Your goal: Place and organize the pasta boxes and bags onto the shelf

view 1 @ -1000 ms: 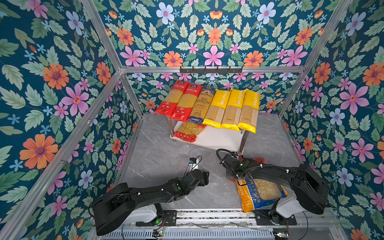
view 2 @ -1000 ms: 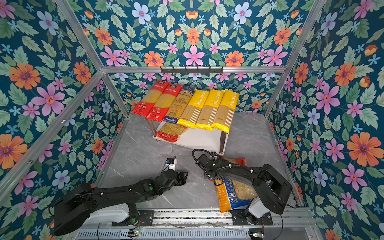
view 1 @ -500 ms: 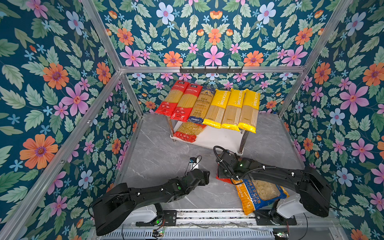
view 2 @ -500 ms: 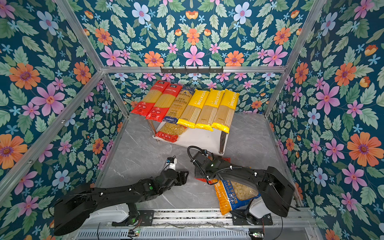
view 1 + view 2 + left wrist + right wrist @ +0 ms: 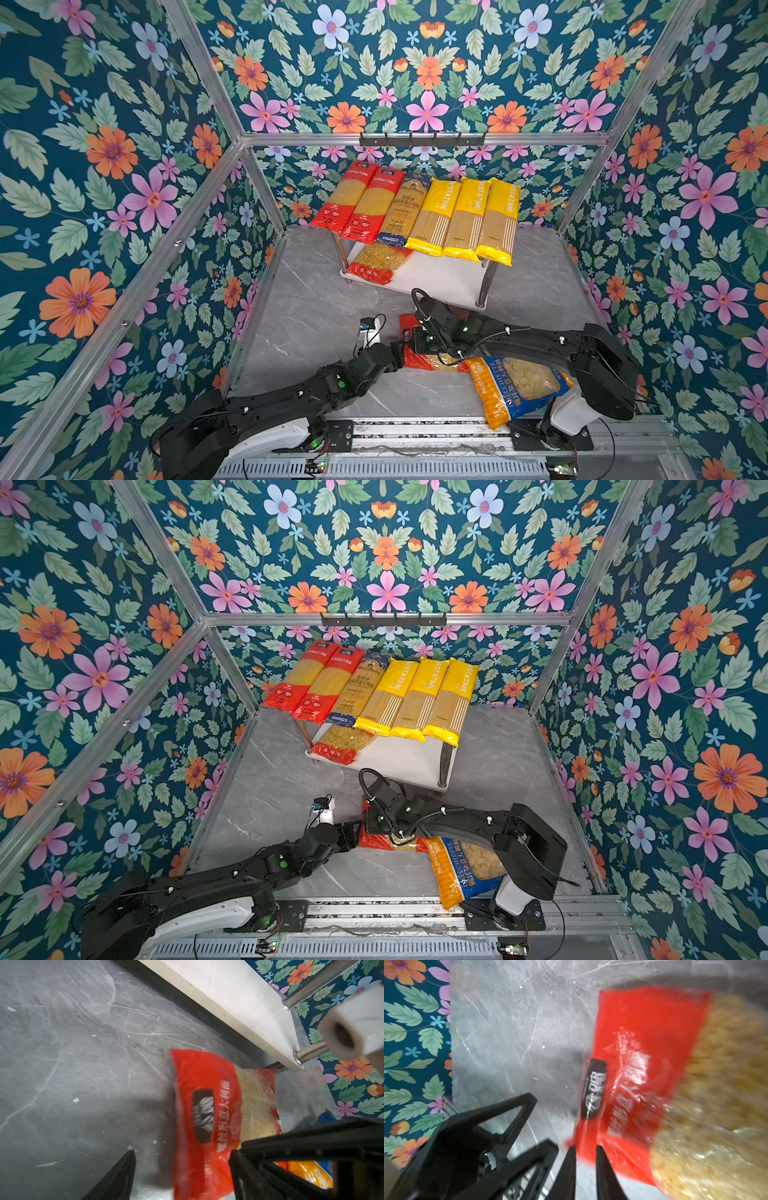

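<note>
Now, in both top views, we see the loose red macaroni bag (image 5: 407, 326) lying flat on the grey counter (image 5: 311, 316), at about 6 o'clock from the shelf (image 5: 440, 278) and off it. The left tool (image 5: 182, 1153) is released, and its fingers stand wide on either side of the bag's red end at the bag's 9 o'clock. The right tool (image 5: 586, 1148) reaches in from 3 o'clock over the same bag. Its fingers are parted by a narrow gap with the bag's red corner at their tips, and we cannot tell whether they touch it. The blue-orange shells bag (image 5: 519, 386) lies at the red bag's 4 o'clock, partly under the right arm. Across the shelf's upper tier, running from 9 to 3 o'clock, lie two red spaghetti packs (image 5: 357, 199), the navy-gold pack (image 5: 405, 208) and three yellow PASTATIME packs (image 5: 465, 216), all side by side. The shelved red macaroni bag (image 5: 374, 264) sits on the lower tier at its 9 o'clock end.
</note>
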